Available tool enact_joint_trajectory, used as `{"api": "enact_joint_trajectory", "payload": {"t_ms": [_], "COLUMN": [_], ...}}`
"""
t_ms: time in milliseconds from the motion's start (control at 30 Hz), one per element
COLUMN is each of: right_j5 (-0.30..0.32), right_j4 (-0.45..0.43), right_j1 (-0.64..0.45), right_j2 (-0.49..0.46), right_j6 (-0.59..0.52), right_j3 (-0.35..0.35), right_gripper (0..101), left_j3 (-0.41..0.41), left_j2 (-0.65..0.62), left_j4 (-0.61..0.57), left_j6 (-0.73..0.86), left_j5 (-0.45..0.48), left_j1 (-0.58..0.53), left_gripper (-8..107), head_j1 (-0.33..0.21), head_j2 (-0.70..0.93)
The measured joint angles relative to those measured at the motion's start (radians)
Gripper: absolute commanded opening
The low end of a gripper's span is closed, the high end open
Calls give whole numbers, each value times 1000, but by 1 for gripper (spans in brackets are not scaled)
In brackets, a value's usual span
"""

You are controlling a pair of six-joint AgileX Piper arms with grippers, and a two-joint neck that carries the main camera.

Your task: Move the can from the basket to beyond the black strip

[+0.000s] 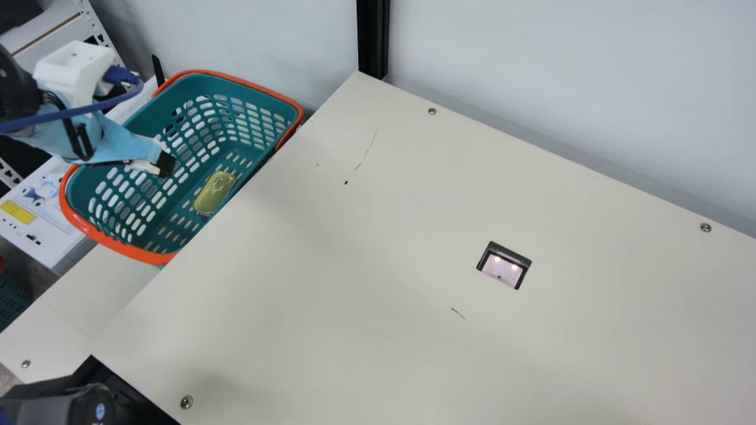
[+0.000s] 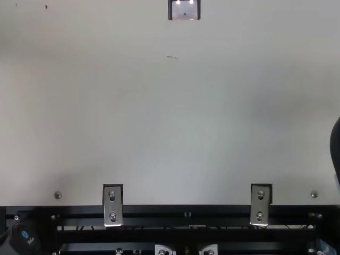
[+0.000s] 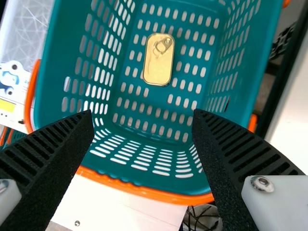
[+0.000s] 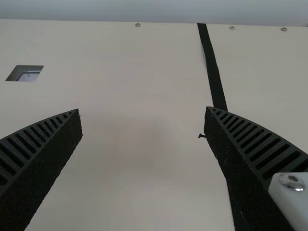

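In the main view my left gripper is over the teal basket, above and to the left of the gold can, which lies on the basket floor. The left wrist view has my left gripper open above the basket, nothing between its fingers; the flat, rounded gold can with its pull ring lies below on the slotted bottom. My right gripper stands open and holds nothing over the table, the black strip running past and partly behind one finger.
The basket stands against the edge of the cream table. A square cutout is set in the tabletop. A black post rises at the table's far corner, by the wall. White equipment sits beside the basket.
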Motion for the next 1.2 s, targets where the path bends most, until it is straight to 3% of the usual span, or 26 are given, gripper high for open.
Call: {"api": "enact_joint_trajectory", "payload": {"t_ms": [600,1200], "right_j5": [0,0], "right_j4": [0,0], "right_j1": [0,0], "right_j2": [0,0], "right_j6": [0,0], "right_j3": [0,0], "right_gripper": [101,101], "left_j3": [-151,-382], "left_j2": [403,710], "left_j4": [47,31], "left_j6": [-57,-56], "left_j5": [-132,-164], "left_j1": [-63,-90], "left_gripper": [90,90], "head_j1": [-10,0], "head_j2": [0,0]}}
